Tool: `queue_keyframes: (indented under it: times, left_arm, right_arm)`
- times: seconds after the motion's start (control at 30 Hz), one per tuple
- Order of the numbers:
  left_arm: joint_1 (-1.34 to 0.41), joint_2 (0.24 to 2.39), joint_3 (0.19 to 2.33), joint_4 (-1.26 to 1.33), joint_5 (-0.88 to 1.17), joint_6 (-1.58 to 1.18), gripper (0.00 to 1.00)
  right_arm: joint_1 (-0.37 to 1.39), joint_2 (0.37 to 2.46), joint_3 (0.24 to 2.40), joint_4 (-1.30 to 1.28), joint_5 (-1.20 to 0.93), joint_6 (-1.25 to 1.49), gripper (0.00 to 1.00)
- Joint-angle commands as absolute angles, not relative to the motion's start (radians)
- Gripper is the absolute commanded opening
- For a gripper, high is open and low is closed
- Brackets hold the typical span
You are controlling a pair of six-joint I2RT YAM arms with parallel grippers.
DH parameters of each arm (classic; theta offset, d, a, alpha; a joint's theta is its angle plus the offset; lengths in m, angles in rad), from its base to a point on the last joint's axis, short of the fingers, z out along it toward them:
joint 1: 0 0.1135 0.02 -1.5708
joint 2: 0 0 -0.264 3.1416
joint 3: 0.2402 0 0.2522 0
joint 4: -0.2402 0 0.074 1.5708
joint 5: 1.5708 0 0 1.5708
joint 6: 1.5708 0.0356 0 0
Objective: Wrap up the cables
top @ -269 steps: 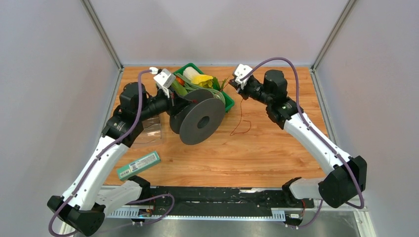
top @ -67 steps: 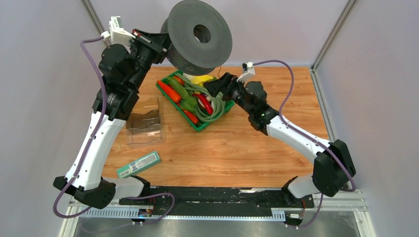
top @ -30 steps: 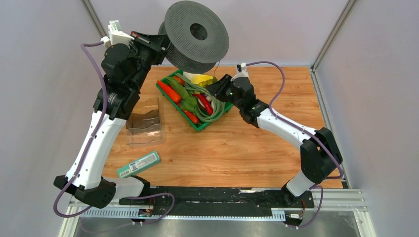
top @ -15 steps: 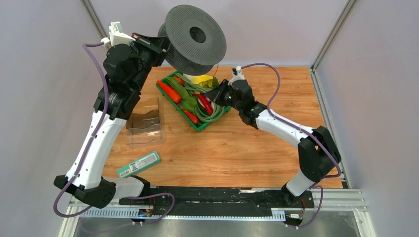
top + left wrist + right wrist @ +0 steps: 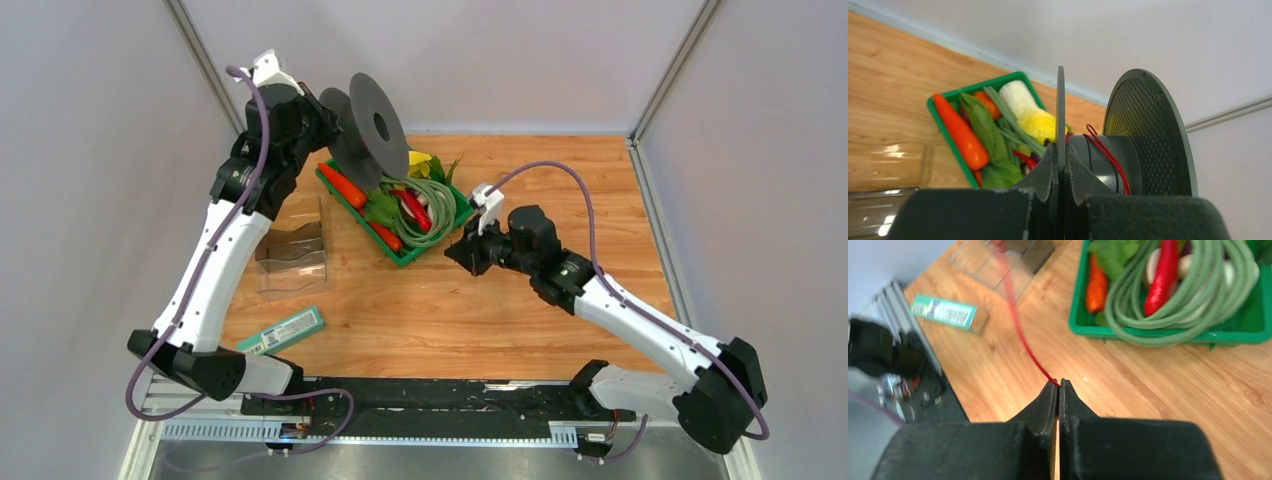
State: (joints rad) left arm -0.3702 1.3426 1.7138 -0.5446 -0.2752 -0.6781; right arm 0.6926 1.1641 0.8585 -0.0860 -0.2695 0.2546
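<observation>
Over one wooden table (image 5: 560, 180), left jaws clamp one grey spool (image 5: 372, 130), right jaws pinch one red wire (image 5: 1020, 335)

Wooden table (image 5: 500, 320) — tray (image 5: 1243, 334), clear holder (image 5: 292, 258), box (image 5: 281, 333)

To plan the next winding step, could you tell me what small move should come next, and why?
Probably the right hand, pinching the red wire, should swing up around the spool; the left hand grips its flange, with few turns wound.
</observation>
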Motion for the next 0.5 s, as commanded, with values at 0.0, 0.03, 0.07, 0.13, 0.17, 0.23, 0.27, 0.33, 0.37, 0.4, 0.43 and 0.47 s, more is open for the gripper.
queue_keyframes:
  times: [0.0,0.03,0.07,0.13,0.17,0.23,0.27,0.33,0.37,0.4,0.43,0.47]
  left_arm:
    - [-0.353,1.397,1.744,-0.549,-0.261,-0.606,0.0]
    - [-0.351,1.408,1.746,-0.554,-0.261,-0.6,0.0]
    - [-0.351,1.422,1.746,-0.557,-0.259,-0.588,0.0]
    - [-0.351,1.448,1.749,-0.58,-0.268,-0.58,0.0]
    - [-0.351,1.46,1.746,-0.584,-0.268,-0.571,0.0]
    - [-0.351,1.479,1.733,-0.598,-0.273,-0.569,0.0]
    - [-0.351,1.485,1.727,-0.603,-0.276,-0.569,0.0]
    - [-0.347,1.496,1.709,-0.601,-0.276,-0.577,0.0]
    - [-0.339,1.499,1.697,-0.595,-0.276,-0.593,0.0]
    - [-0.328,1.505,1.689,-0.592,-0.269,-0.606,0.0]
    - [-0.319,1.512,1.689,-0.595,-0.256,-0.624,0.0]
    - [-0.308,1.522,1.695,-0.6,-0.253,-0.638,0.0]
  right_arm:
    - [0.791,1.056,0.842,-0.234,-0.308,-0.067,0.0]
    - [0.82,1.039,0.845,-0.25,-0.308,-0.107,0.0]
    - [0.846,1.02,0.85,-0.27,-0.31,-0.144,0.0]
    - [0.885,1.003,0.873,-0.299,-0.316,-0.199,0.0]
    - [0.903,1.0,0.887,-0.314,-0.319,-0.221,0.0]
    - [0.928,1.0,0.919,-0.334,-0.334,-0.279,0.0]
    - [0.939,0.999,0.936,-0.344,-0.339,-0.299,0.0]
    - [0.963,0.996,0.96,-0.356,-0.356,-0.343,0.0]
    - [0.983,0.991,0.969,-0.36,-0.365,-0.366,0.0]
    - [0.992,0.983,0.973,-0.362,-0.377,-0.385,0.0]
    - [1.006,0.976,0.973,-0.364,-0.388,-0.399,0.0]
    - [1.025,0.967,0.968,-0.364,-0.394,-0.413,0.0]
